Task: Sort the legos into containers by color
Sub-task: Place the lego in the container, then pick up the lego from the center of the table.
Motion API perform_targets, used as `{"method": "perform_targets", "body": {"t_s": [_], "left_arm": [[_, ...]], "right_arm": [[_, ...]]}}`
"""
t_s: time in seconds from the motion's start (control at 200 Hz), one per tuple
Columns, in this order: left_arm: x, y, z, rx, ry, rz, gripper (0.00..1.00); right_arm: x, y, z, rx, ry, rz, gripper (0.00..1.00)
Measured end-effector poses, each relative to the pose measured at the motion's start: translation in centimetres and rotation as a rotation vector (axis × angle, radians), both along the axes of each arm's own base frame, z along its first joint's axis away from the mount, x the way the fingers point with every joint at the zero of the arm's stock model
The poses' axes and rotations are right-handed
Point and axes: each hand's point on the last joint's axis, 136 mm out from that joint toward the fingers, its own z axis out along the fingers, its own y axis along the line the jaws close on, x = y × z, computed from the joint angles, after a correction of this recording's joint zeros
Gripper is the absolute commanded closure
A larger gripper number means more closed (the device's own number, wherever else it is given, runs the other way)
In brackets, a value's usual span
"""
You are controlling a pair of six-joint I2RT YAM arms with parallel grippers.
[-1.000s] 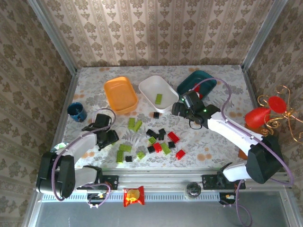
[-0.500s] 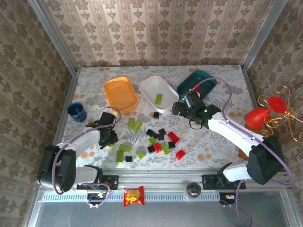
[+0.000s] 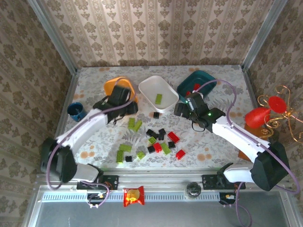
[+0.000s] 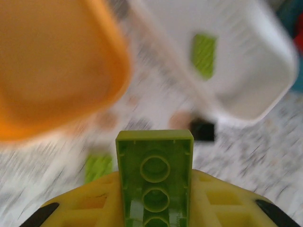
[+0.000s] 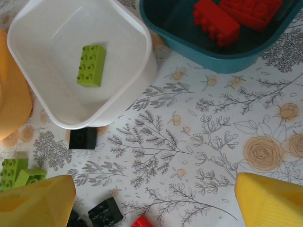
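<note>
The left gripper [image 3: 123, 101] clenches a lime green brick [image 4: 155, 176] just beside the orange tub [image 4: 52, 61]; the right gripper [image 5: 152, 198] gapes near the white tub [image 5: 57, 33]

Shallow rounded plastic tubs in a row: orange tub [image 4: 52, 61], white tub [image 5: 61, 33] with one lime brick [image 5: 91, 65] lying flat, teal tub [image 5: 175, 28] with two red bricks [image 5: 215, 21]. Loose red, lime and black bricks [image 3: 157, 147] are scattered on the tabletop [image 5: 199, 118] nearby. A second lime brick [image 4: 155, 179] is gripped up in the air, hollow side showing.

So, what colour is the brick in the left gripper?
The brick is lime green; left wrist view.
</note>
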Motion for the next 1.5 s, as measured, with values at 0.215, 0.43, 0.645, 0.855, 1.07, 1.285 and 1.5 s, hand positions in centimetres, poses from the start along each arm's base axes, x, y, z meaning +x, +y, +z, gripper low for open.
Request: {"method": "perform_targets", "body": {"t_s": [0.215,0.43,0.645,0.855,1.07,1.285,1.5], "left_arm": [[9.4,-8.2,-0.2,-0.009,-0.055,-0.104,0.69],[13.3,-11.5,-5.8,0.026,0.018,-0.153,0.53],[13.3,-12.3,-6.7,0.029,0.048,-0.178,0.32],[12.1,-12.2,-3.6,-0.021,0.016,-0.195,0.25],[6.7,-9.8,2.2,-0.095,-0.061,-0.214,0.19],[-1.0,-5.4,2.6,-0.097,-0.068,-0.224,0.18],[-9.0,1.3,-2.9,-0.015,0.073,-0.152,0.15]], "right_arm": [[-1.3,-1.0,-0.5,0.003,0.007,-0.021,0.11],[-2.1,-1.5,-0.3,0.008,0.006,-0.034,0.11],[-2.1,-1.6,-0.3,0.009,0.004,-0.039,0.1],[-2.1,-1.6,-0.3,0.009,0.004,-0.039,0.1],[-2.1,-1.4,-0.4,0.014,0.01,-0.032,0.1],[-2.1,-1.1,-1.3,0.01,0.037,-0.023,0.1],[-1.8,-0.8,-1.7,0.013,0.043,-0.018,0.1]]}}
